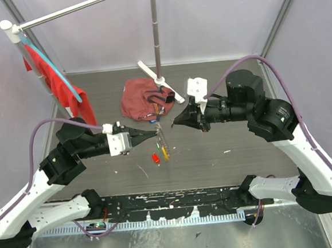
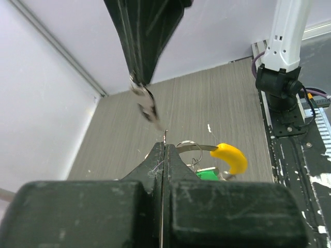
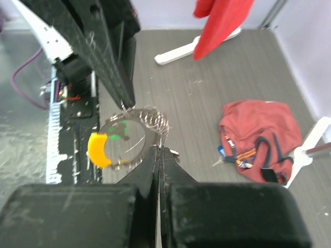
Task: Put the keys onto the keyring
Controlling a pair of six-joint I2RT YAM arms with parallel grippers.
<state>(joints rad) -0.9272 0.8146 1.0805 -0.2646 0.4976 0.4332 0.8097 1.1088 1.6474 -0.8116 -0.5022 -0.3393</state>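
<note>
The keyring, a thin silvery coil of wire, hangs in the air from my left gripper above the table's middle. My left gripper is shut on its near end, a wire tip showing at the jaws. My right gripper is shut on a small metal piece apart from the coil. This piece hangs from the right fingertips in the left wrist view. From the coil hang keys: a yellow-headed one, a red-headed one and a green one.
A red pouch with a lanyard and more keys lies behind the grippers. A metal pole stand on white feet stands beside it. A red cloth hangs from a rack at the far left.
</note>
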